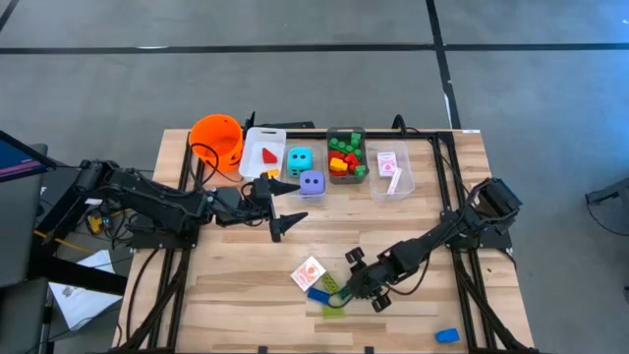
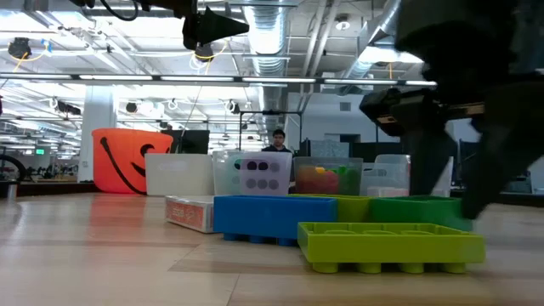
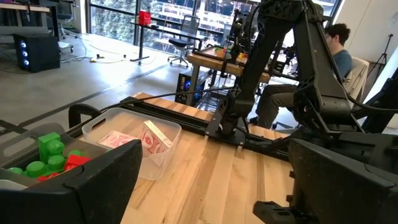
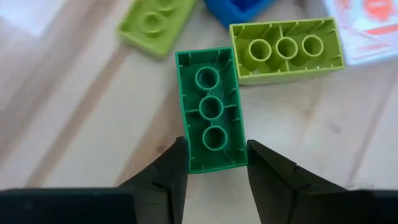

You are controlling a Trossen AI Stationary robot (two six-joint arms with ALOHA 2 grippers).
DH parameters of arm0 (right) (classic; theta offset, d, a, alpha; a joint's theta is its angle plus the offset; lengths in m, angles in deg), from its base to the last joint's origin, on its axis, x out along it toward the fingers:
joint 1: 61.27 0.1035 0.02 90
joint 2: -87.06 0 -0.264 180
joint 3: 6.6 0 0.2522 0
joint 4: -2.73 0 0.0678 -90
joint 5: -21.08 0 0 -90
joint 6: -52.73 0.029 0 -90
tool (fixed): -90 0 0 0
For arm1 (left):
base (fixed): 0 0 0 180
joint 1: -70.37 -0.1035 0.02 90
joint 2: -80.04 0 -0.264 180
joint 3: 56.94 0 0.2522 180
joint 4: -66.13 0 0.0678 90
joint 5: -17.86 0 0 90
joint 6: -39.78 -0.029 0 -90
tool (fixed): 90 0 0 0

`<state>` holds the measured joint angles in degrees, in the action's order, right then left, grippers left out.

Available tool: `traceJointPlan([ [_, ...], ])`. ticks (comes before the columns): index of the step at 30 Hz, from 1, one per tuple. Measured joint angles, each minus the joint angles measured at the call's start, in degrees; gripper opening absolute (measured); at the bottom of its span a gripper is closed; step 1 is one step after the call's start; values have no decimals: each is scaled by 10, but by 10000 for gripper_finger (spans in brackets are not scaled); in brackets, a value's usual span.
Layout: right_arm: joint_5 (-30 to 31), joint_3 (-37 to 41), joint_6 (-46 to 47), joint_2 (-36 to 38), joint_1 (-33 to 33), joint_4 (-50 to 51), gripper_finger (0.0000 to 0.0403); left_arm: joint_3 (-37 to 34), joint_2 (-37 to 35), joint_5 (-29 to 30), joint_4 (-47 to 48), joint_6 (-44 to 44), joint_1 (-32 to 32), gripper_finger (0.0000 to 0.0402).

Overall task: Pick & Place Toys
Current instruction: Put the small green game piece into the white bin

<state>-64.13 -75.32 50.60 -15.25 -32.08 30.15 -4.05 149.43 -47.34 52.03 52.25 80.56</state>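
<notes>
- Pale wooden slat table (image 1: pixel 246 265) in an open workshop, and all the action sits at about six o'clock on the top, in a little cluster of loose pieces.
- The piece in play is the dark green rectangular plastic brick (image 4: pixel 211 112), lying hollow side up and flat on the wood; in the right wrist view its long axis runs straight away from the gripper, so the near end pokes in between the fingers.
- Right gripper (image 4: pixel 217 163) has a finger on each long side of that near end, pressed close or touching, narrowed to the brick's width; it looks like a grip forming, with the brick not lifted.
- Just beside it, toward two o'clock from the green one in that view, lies a lime green rectangular brick (image 4: pixel 286 48), also upside down, set crosswise, corners nearly touching.
- Farther out: a second lime brick (image 4: pixel 154 25), a blue brick (image 4: pixel 239 9) and a red-backed playing card pack (image 1: pixel 308 272).
- The right arm is plainly the nearer one; the left gripper (image 1: pixel 278 206) hangs well apart at eleven o'clock of the cluster, fingers spread wide, holding nothing.
- The clear plastic bins (image 1: pixel 391 177) line the twelve o'clock edge.
</notes>
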Motion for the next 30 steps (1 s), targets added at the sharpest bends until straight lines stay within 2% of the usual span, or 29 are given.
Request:
traceJointPlan([
  [6, 23, -20, 0, 0, -22, 22, 134, 0, 0, 0, 0, 13, 0, 397],
  [14, 105, -101, 1, 0, -41, 143, 132, 0, 0, 0, 0, 19, 0, 397],
  [21, 339, -144, 11, 0, -41, 205, 135, 0, 0, 0, 15, 20, 4, 397],
  [30, 532, -176, 89, 0, -44, 318, 134, 0, 0, 0, 70, 44, 3, 397],
])
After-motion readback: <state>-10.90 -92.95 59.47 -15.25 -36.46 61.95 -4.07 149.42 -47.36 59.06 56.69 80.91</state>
